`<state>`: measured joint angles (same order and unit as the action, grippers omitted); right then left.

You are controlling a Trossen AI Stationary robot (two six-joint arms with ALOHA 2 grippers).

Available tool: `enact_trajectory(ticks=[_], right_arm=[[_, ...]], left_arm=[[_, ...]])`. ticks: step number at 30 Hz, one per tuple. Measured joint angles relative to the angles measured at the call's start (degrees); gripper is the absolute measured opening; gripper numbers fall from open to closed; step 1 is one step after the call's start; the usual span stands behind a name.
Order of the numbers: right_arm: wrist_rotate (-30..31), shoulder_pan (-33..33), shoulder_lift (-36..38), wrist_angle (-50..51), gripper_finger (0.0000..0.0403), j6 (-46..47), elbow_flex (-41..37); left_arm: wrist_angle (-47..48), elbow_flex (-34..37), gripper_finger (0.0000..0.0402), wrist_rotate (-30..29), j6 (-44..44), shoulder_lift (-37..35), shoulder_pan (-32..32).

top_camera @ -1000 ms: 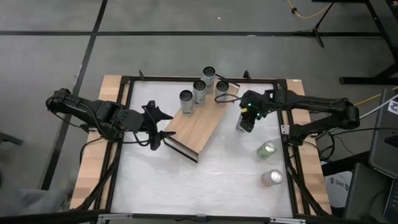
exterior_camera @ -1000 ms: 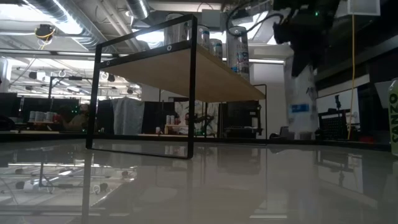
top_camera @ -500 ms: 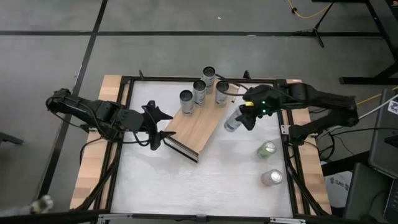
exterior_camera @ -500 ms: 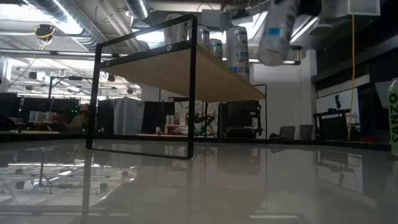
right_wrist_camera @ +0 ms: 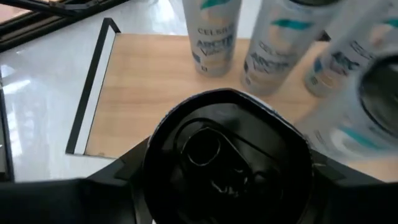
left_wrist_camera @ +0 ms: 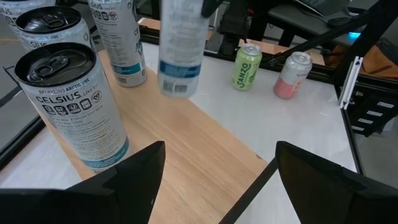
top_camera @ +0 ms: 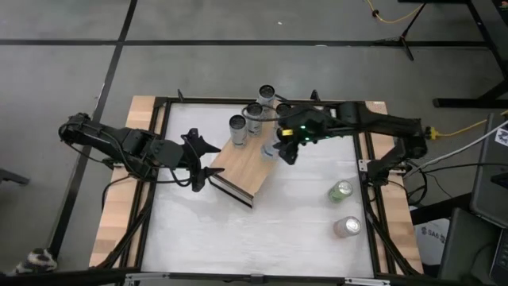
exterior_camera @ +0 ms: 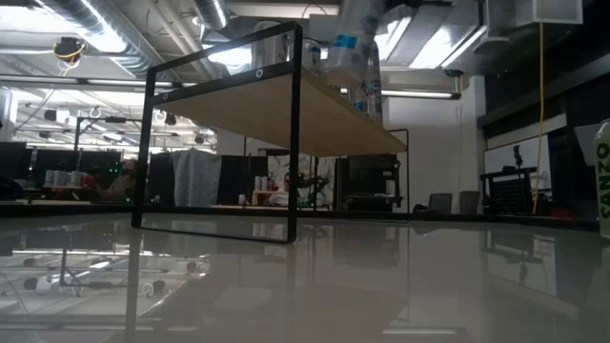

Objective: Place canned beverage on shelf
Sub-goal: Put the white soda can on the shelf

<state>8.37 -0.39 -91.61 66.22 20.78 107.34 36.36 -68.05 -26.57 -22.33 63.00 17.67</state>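
Reaching in over the right side of the shelf (top_camera: 246, 163), the right gripper (top_camera: 279, 147) has its jaws clamped on a white and blue can (left_wrist_camera: 181, 46), which hangs above the light-wood board without touching it, as the left wrist view shows. The right wrist view looks down on that can's dark top, filling the space between the jaws, with the board below. Four other Celsius cans already stand upright on the shelf: one (top_camera: 237, 130) toward the left, one (top_camera: 254, 117) just beside it, one (top_camera: 267, 99) at the far edge, and a fourth (top_camera: 282, 109) partly hidden under the right arm, so its exact footing is hard to make out. On the white bench (top_camera: 262, 238), well apart from the shelf, a green can (top_camera: 340, 191) and a pink can (top_camera: 347, 227) stand near the right edge, the pink one closer to the front. The left gripper (top_camera: 198, 164) hovers at the shelf's left end, near its black metal frame, with its jaws spread wide and holding nothing.
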Motion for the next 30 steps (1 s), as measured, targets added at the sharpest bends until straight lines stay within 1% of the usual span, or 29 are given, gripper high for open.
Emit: enact_trajectory(ticks=[5, 11, 25, 30], right_arm=[[-0.6, -0.8, -4.8, 1.5, 0.0247, -0.5, 3.7], [-0.4, -2.1, -7.5, 3.8, 0.0247, -0.5, 4.5], [0.0, -3.9, -8.5, 4.0, 0.0248, -1.6, 4.5], [-0.1, -3.8, -8.9, 4.0, 0.0258, -3.2, 4.5]], left_arm=[[0.0, 0.0, 0.0299, 0.0, 0.0, 0.0, 0.0], [0.0, 0.0, 0.0299, 0.0, 0.0, 0.0, 0.0], [0.0, 0.0, 0.0299, 0.0, 0.5, 0.0, 0.0], [0.0, 0.0, 0.0299, 0.0, 0.5, 0.0, 0.0]])
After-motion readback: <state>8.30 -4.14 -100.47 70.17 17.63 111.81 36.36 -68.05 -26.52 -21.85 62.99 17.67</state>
